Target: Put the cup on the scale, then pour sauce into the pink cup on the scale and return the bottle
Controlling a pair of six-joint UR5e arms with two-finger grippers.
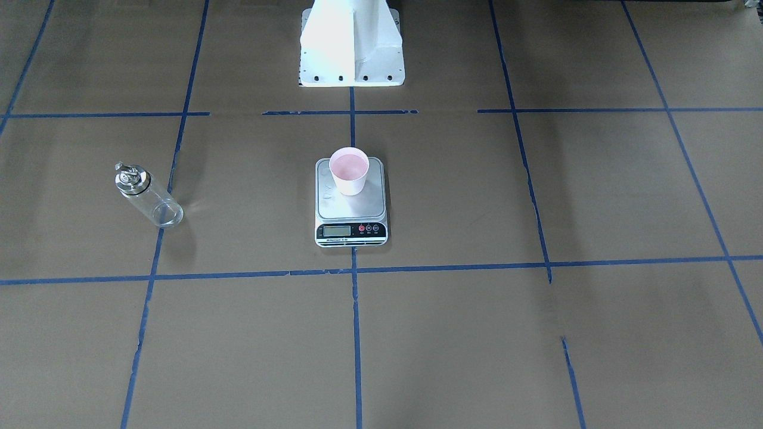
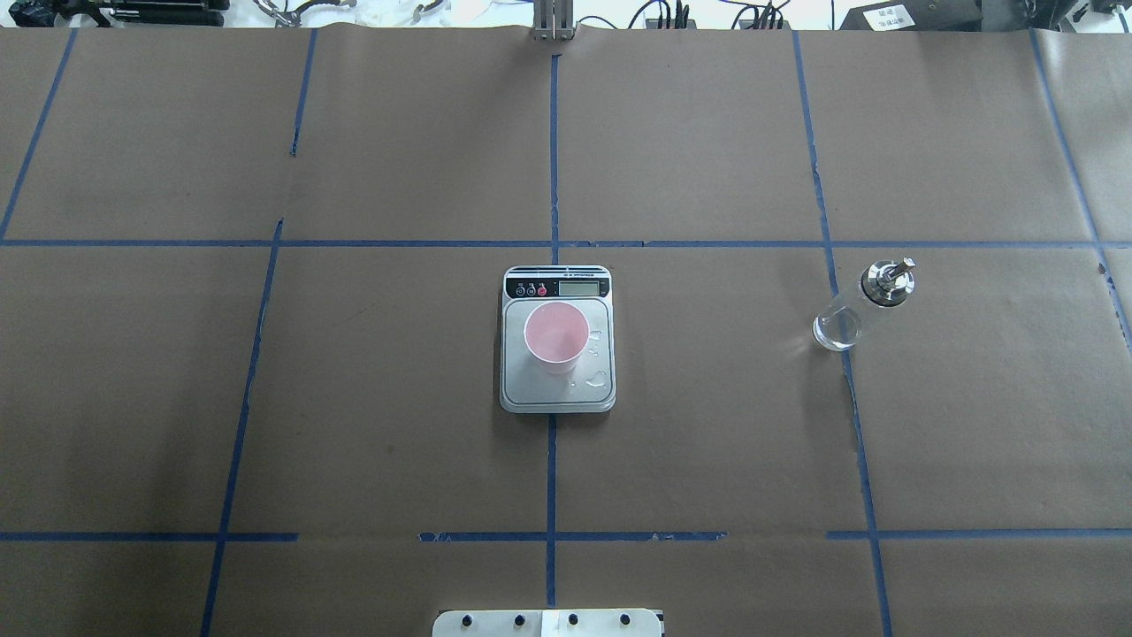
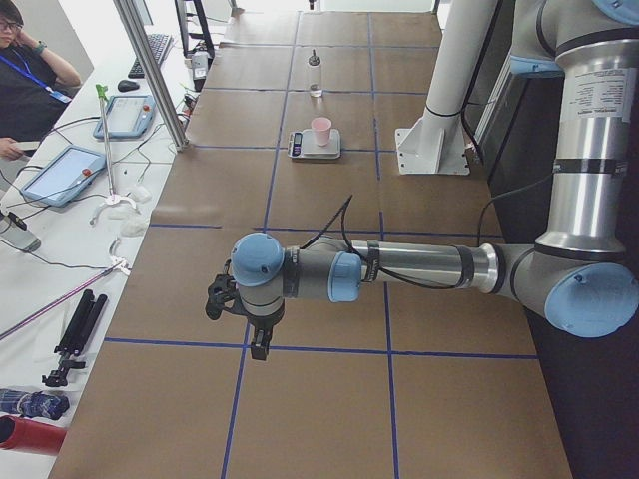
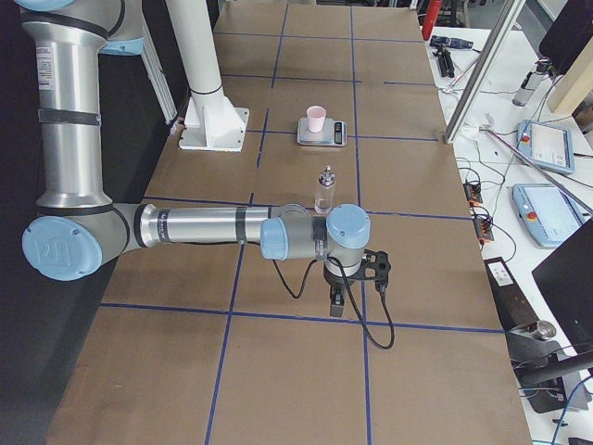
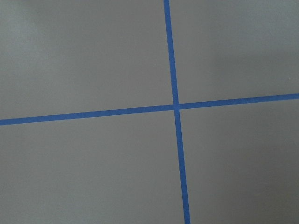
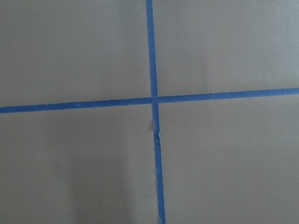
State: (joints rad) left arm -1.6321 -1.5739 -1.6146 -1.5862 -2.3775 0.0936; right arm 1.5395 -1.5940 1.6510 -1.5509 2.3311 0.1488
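Grippers are shown only in the two side views: the left gripper [image 3: 260,342] and the right gripper [image 4: 338,301] are each hung finger-down over opposite ends of the brown paper-covered table [image 2: 265,398], and it cannot be told whether either is released or clenched. Farther in from the right gripper, near it but apart, the clear glass cylindrical bottle [image 2: 860,308] with a shiny metal cap and small spout is stood upright on a blue tape line [image 2: 851,398], on the robot's right. Beyond that, at the table's middle and well apart from both grippers, the flat rectangular steel-topped scale [image 2: 557,402] is laid, its black display strip turned away from the robot. The small tapered cup [image 2: 555,334], pale pink inside and whitish outside, is set upright about the middle of the platform, and a few clear droplets [image 2: 599,380] are seen on the steel beside it.
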